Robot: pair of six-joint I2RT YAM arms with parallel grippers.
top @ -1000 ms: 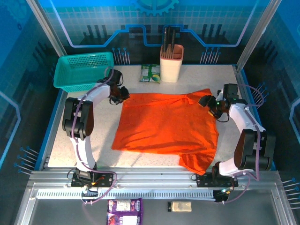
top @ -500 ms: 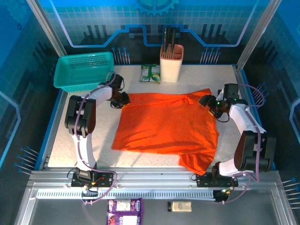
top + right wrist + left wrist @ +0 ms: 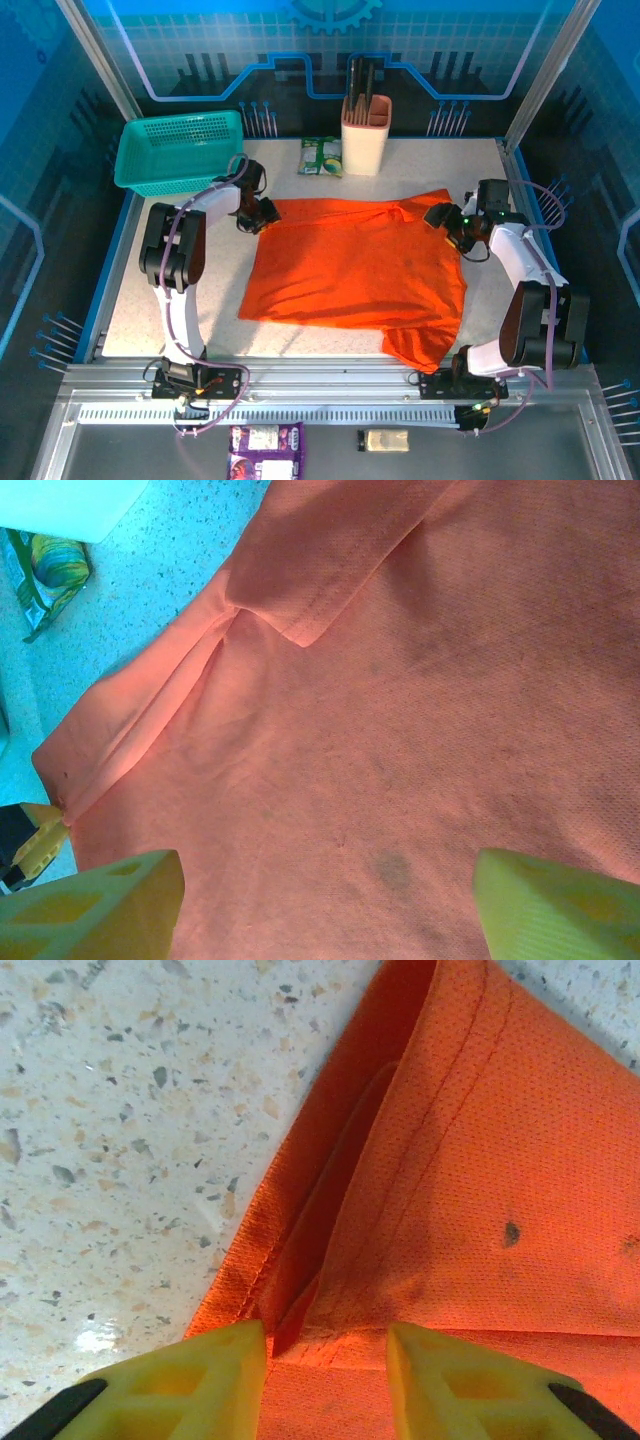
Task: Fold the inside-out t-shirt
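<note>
The inside-out t-shirt [image 3: 355, 265] lies spread flat in the middle of the table, bright orange, with one sleeve hanging toward the near edge at the right. My left gripper [image 3: 262, 212] sits at the shirt's far left corner. In the left wrist view its yellow fingers [image 3: 200, 1380] stand apart over the hemmed corner [image 3: 450, 1160], with cloth lying loose between them and a small fold beside the left finger. My right gripper [image 3: 440, 218] hovers wide open over the far right shoulder, and in its wrist view flat cloth [image 3: 400, 730] lies between its fingers [image 3: 100, 905].
A teal mesh basket [image 3: 180, 150] stands at the far left. A beige holder [image 3: 366, 133] and a green packet [image 3: 321, 156] sit behind the shirt. Bare speckled table [image 3: 200, 290] runs along the shirt's left side. Small packets [image 3: 265, 440] lie below the front rail.
The left gripper's jaws have spread apart over the shirt's far left corner, and that arm has shifted slightly. The right arm and the shirt have stayed still.
</note>
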